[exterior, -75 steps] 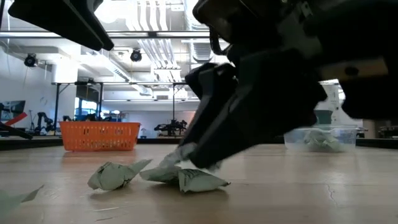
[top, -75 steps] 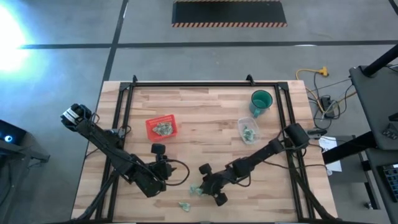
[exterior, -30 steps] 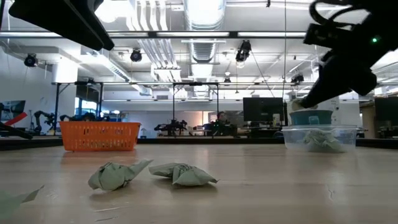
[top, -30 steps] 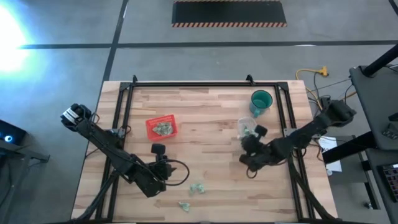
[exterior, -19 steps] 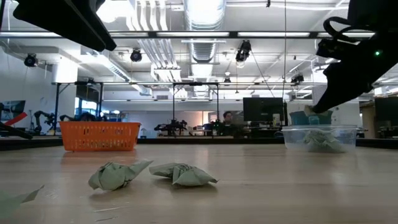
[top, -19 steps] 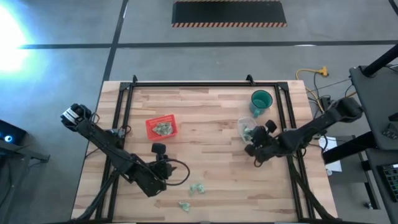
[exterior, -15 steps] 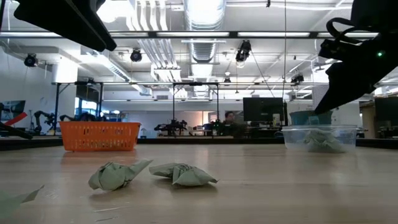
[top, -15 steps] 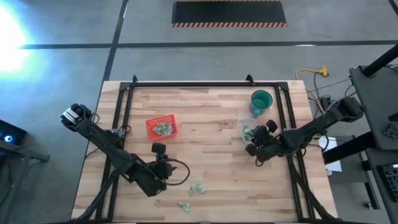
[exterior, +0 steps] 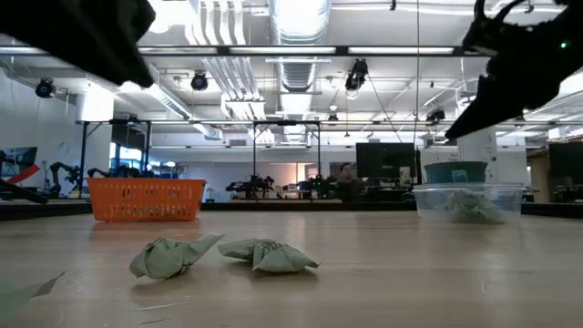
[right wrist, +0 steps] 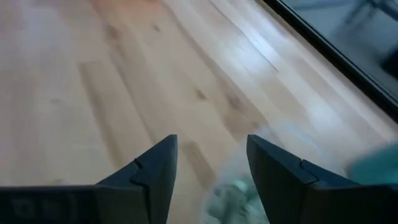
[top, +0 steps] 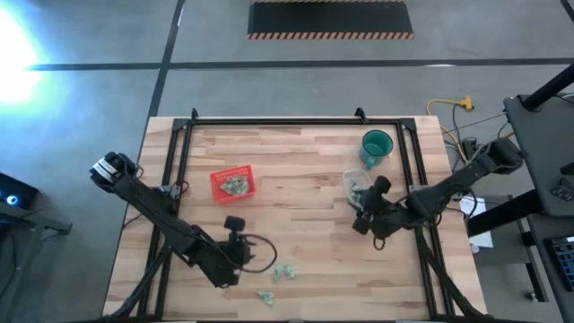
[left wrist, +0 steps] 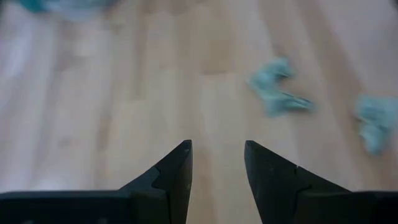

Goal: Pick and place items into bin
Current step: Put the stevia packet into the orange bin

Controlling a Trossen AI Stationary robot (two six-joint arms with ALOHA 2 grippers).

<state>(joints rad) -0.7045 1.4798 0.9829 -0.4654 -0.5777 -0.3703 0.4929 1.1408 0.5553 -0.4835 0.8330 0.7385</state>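
Two pale green-and-white crumpled wrappers (top: 285,272) (top: 265,294) lie on the wooden table near its near edge; in the low view they show close up (exterior: 168,257) (exterior: 269,255). My left gripper (top: 242,251) (left wrist: 217,149) is open, low over the table just left of them, and they lie ahead of its fingers (left wrist: 277,93) (left wrist: 373,121). My right gripper (top: 363,205) (right wrist: 211,146) is open and hovers above the clear container (top: 359,190) (exterior: 469,200), in which green wrappers (right wrist: 239,193) lie. More wrappers lie in the red tray (top: 233,183).
A teal cup (top: 377,146) stands at the far right, just beyond the clear container. The red tray shows as an orange basket (exterior: 146,199) in the low view. A black frame (top: 269,124) runs along the table's edges. Bare wood lies between the tray and the container.
My right gripper has moved from the table's middle toward the far right, up over the clear container, and then drifted slightly back left while rising. My left gripper has shifted a little toward the near edge. One of the wrappers on the table has shifted a little.
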